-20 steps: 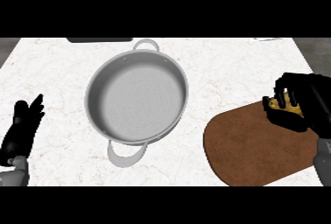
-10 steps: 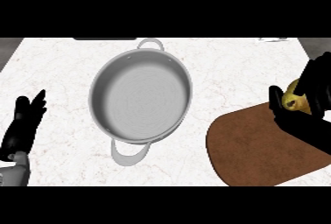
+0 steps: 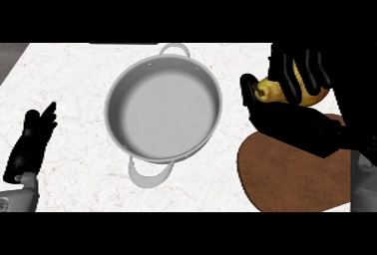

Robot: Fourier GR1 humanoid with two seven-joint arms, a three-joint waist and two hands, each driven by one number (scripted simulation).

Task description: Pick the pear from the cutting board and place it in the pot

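the pear (image 3: 274,91) is held in the right robot hand (image 3: 294,117), whose dark fingers (image 3: 315,74) are curled over its yellow body while the thumb (image 3: 248,92) is pressed against its near end. the fruit is seen just to the right of the pot (image 3: 163,110), apart from the pot's rim, and beyond the far edge of the cutting board (image 3: 294,177). no contact between pear and board is seen. its long axis is laid roughly left to right, tilted slightly: one end, marked by a small dark spot, is pointed toward the pot, and the broader yellow part is turned away from the pot, toward the view's right edge. much of the pear's surface is hidden by the fingers, so which end bears the stalk cannot be told.

the pot is stood on the white marbled table (image 3: 66,74), a grey round vessel with two loop handles, one on its far side and one on its near side; only the bare grey bottom is shown inside it. the brown cutting board is laid to the right of the pot and nearer the viewer, close to the pot's near handle without touching it.

the left robot hand (image 3: 31,144) is seen well to the left of the pot, near the view's left edge, released, with straight fingers pointed away from the viewer and nothing held.
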